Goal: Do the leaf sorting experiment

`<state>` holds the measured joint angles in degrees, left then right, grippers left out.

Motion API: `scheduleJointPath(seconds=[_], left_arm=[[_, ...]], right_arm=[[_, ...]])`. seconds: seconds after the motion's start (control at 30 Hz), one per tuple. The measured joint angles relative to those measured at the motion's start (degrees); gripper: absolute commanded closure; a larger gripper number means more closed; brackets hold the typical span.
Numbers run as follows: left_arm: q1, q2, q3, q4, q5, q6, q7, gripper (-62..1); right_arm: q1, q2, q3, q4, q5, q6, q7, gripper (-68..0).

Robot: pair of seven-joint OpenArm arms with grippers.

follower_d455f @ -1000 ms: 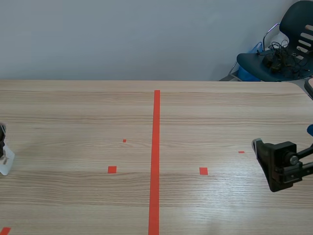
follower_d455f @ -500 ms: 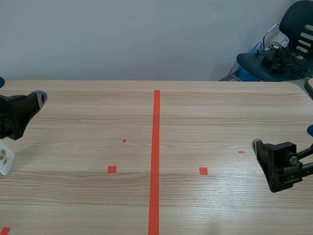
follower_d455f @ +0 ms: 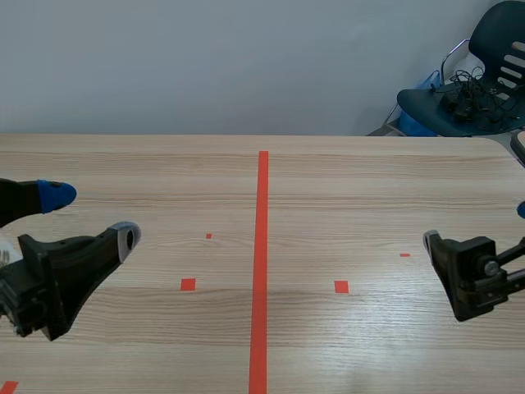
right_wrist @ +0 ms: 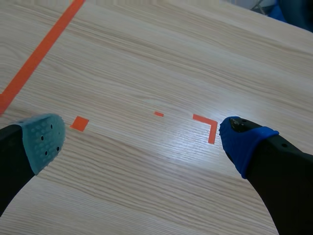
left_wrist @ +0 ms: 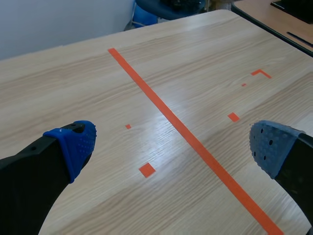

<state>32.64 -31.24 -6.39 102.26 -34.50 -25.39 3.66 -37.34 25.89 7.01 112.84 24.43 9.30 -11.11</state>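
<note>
Under both arms, table: pale wood, far edge against the wall, rounded corner at far right; between the arms it shows only tape marks.
Centre line: orange-red tape running away from the robot, between the two claws, which are well apart.
Left claw: raised over the table's left side, fingers spread wide, holding nothing, pointing toward the centre line.
Right claw: raised at the right side, fingers wide apart, nothing between them; a corner mark lies just ahead.
Leaf: none seen for certain; a pale sliver at the left edge, behind the left claw, is too small to tell.
Next move, a guess: if that sliver is the leaf, the left claw is far nearer than the right claw; its long axis cannot be told.
</note>
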Motion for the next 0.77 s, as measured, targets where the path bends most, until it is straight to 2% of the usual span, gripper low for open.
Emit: scheduleJointPath(seconds=[0.2,0.77], left_arm=[[-0.33,0.31,0.76,-0.55,0.13,0.04,-0.46,-62.3],[-1.05,0.28,0.76,-0.61,0.13,0.02,-0.46,-62.3]], right_arm=[[0.0,0.0,0.0,3.63,-0.63,0.0,-3.48,-67.9],[0.0,0.0,0.0,5.01,-0.61,0.02,-3.37,-67.9]])
